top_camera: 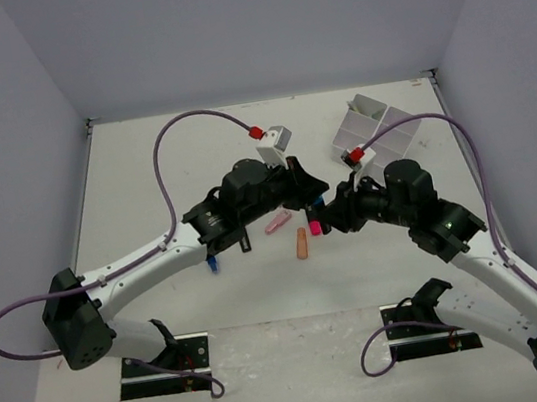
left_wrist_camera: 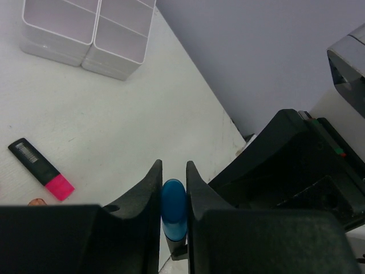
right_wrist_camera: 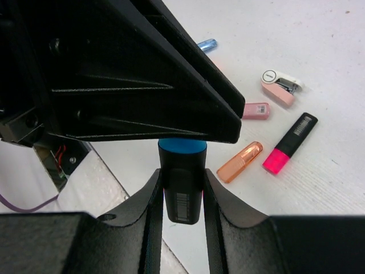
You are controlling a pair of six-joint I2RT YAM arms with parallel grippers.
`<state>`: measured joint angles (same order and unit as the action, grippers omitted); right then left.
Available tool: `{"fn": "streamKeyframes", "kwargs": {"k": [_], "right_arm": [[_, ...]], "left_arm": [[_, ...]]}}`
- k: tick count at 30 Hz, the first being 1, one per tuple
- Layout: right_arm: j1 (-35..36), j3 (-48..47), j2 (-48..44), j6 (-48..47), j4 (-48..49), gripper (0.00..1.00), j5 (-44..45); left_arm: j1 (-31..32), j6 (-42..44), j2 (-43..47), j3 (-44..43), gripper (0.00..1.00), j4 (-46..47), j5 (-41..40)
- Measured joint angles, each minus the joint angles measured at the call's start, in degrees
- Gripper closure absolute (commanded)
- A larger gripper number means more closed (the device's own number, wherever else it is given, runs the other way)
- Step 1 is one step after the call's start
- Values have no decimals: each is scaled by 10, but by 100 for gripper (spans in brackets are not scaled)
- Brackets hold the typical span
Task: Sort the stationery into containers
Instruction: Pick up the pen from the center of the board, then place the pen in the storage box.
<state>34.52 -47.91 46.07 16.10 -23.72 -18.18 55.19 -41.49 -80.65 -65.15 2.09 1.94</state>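
A black highlighter with a blue cap hangs above the table between both arms. My right gripper [right_wrist_camera: 181,171] is shut on its black body [right_wrist_camera: 182,191]. My left gripper [left_wrist_camera: 173,165] is shut on its blue cap [left_wrist_camera: 173,208]. From above, the two grippers meet nose to nose, left gripper [top_camera: 315,197] and right gripper [top_camera: 329,214]. The white divided tray [top_camera: 375,124] stands at the back right, and several of its compartments show in the left wrist view [left_wrist_camera: 85,40]. A pink-capped highlighter [right_wrist_camera: 288,142] lies on the table below.
An orange capsule-shaped piece [right_wrist_camera: 239,162], a pink highlighter [right_wrist_camera: 255,111] and a white and pink item [right_wrist_camera: 280,88] lie near the pink-capped highlighter [top_camera: 313,226]. A blue pen tip [right_wrist_camera: 207,44] shows further off. Something blue [top_camera: 212,264] lies under the left arm. Walls enclose the table.
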Motion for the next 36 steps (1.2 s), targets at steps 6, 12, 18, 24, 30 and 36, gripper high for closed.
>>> {"fn": "streamKeyframes", "kwargs": {"k": [6, 12, 18, 24, 30, 36], "right_arm": [[2, -35, -5, 77, -61, 1, 181], [0, -70, -89, 166, -168, 1, 429], [-1, -118, -142, 187, -201, 1, 527], [-1, -133, -152, 190, -211, 1, 538], [-1, -132, -156, 189, -218, 1, 532], [-1, -132, -158, 184, -217, 1, 520]], "left_arm": [[-1, 45, -37, -64, 100, -18, -42], [-19, 112, -161, -197, 100, 28, -127], [-34, 160, -281, -261, 100, 112, -164], [-52, 189, -437, -395, 100, 211, -163], [-76, 194, -578, -545, 100, 245, -154], [-106, 170, -656, -606, 100, 264, -139]]}}
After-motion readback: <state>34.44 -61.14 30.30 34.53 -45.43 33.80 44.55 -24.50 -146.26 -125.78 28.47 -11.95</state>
